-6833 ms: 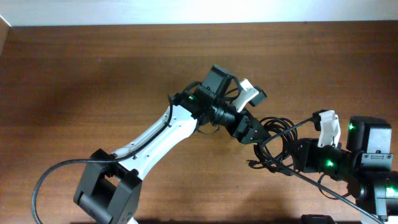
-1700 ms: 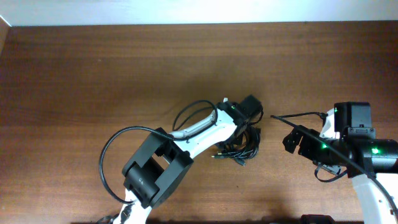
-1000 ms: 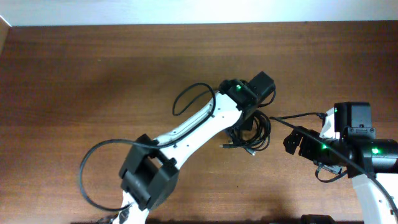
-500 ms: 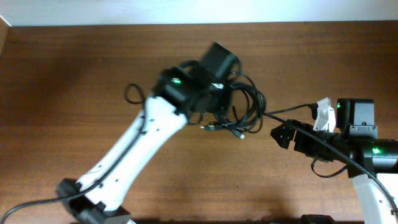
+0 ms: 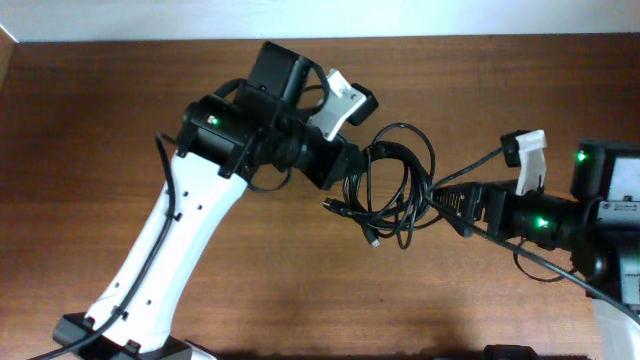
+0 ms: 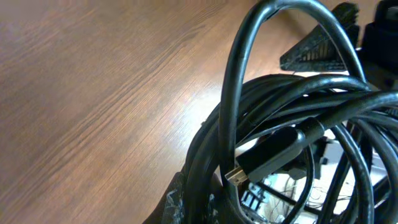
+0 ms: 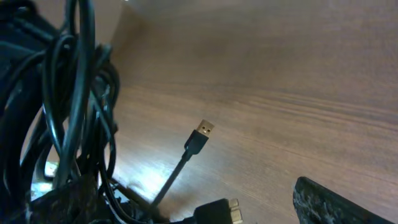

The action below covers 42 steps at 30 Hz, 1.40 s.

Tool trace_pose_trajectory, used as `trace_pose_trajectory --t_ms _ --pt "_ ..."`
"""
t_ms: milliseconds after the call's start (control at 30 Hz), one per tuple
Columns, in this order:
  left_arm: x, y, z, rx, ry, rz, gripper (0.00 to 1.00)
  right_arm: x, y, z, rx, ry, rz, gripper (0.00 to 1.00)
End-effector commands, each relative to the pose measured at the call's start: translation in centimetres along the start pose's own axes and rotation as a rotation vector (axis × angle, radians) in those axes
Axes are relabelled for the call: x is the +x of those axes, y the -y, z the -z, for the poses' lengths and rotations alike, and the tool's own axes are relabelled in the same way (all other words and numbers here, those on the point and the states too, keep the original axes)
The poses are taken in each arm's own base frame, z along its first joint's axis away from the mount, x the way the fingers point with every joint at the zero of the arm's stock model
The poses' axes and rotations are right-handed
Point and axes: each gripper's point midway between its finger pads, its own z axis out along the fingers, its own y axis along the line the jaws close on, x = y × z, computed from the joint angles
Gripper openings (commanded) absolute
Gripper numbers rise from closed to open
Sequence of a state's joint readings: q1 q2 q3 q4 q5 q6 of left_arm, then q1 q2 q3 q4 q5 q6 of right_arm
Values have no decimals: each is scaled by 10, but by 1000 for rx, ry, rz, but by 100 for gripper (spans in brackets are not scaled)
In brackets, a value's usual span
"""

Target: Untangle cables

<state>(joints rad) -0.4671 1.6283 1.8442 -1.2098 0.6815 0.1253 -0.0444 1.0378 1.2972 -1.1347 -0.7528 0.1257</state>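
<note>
Above the desk (image 5: pixel 100 110), the left fingers (image 5: pixel 345 178), clamped on the cables (image 5: pixel 400 190), have hoisted the tangled bundle up and leftward; the right fingers (image 5: pixel 455 200), spread wide and empty, have moved in beside it, seemingly to tease out a strand.

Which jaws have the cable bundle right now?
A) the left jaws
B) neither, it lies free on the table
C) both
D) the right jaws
A: the cables bunch into the shut left jaws, while the right jaws stand wide open at the side of the bundle.
</note>
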Motion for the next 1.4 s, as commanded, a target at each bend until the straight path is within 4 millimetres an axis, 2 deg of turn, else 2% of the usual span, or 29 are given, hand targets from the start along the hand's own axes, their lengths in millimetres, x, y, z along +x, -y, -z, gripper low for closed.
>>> trace_pose_trajectory --t_ms 0,100,167,200,367,567,700,800,933,1100,1167,1267,1367 --pt "-18 37 28 218 119 -142 0 -4 -26 12 -90 34 61 99" --pt "-19 35 32 226 130 -139 0 -4 -45 17 -194 38 84 99" --pt "-20 43 34 269 145 -179 0 -2 -60 20 -280 30 93 99" --pt "-21 47 35 295 154 -195 0 -1 -63 21 -301 27 93 99" --pt "-20 44 35 278 150 -194 0 -1 -85 30 -434 23 122 99" --pt "-20 46 34 284 150 -192 0 0 -87 30 -447 22 123 99" --pt "-20 60 30 327 143 -215 0 -3 -86 30 -442 30 134 99" --pt "-21 75 30 390 151 -241 0 -6 -74 23 -377 31 114 99" --pt "-25 93 33 472 180 -285 0 -8 -68 18 -364 23 100 99" --pt "-24 93 29 451 164 -271 0 -10 -58 11 -334 5 70 99" --pt "-27 84 27 406 155 -213 0 -6 -38 4 -223 -14 26 99" --pt "-31 86 28 421 167 -193 0 0 2 -1 7 -33 -20 99" --pt "-29 87 29 433 159 -183 0 10 44 4 249 -57 -52 96"
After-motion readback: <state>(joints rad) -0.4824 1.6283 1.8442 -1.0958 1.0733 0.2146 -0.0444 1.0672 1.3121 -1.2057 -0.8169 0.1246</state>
